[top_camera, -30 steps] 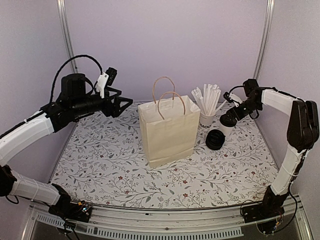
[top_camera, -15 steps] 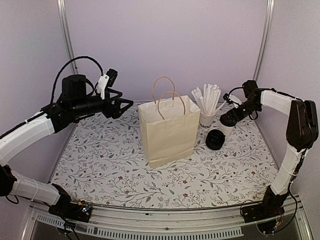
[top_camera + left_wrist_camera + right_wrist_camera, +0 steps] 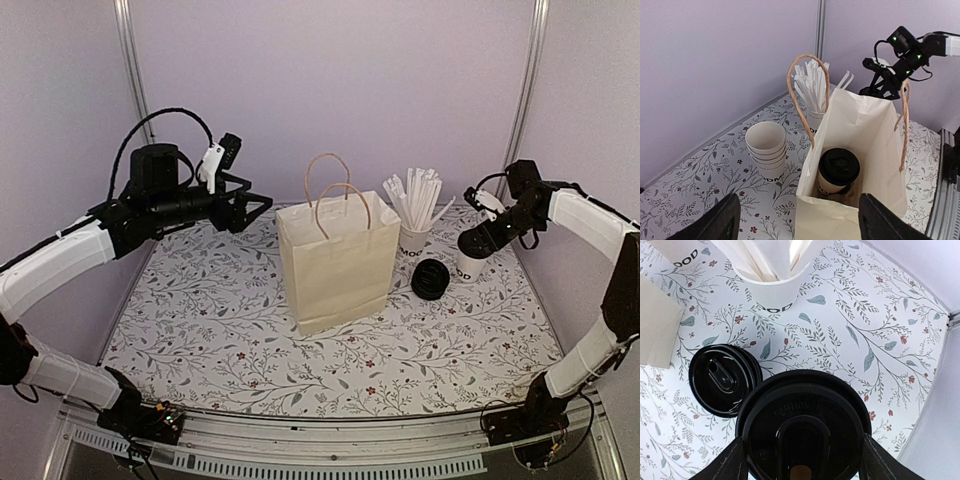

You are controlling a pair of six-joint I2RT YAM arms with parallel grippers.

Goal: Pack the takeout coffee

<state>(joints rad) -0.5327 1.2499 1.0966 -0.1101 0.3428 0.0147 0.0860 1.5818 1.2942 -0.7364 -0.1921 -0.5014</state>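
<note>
Top external view shows a table point(image 3: 200, 330) with a white top printed with grey leaves and small red flowers. A tall cream paper bag with loop handles point(image 3: 335, 265) stands upright in the middle of it. To the right of the bag, near the back, is a white paper cup full of white straws point(image 3: 415, 238). Just in front of that cup lies a small pile of round black plastic lids point(image 3: 431, 279).

The right gripper point(image 3: 480, 238) is just beside the pile of lids, on its right. Its two fingers are clamped on a small white paper coffee cup with a black lid point(image 3: 468, 266) and black letters low on its side. The right wrist view looks straight down on that lid, with one finger pressed on each side of it. I cannot tell if the bottom of this cup touches the table.

The left gripper point(image 3: 250, 208) hangs high up to the left of the bag, not touching it, and points at it. Its fingers point(image 3: 715, 222) are far apart and hold nothing. The left wrist view looks down into the open top of the bag. A second white coffee cup with a black lid point(image 3: 838, 170) stands upright inside, at the bottom. Beside the bag, on the left in that view, is a stack of white paper cups with no lids point(image 3: 766, 147), and the cup of straws is near it.
</note>
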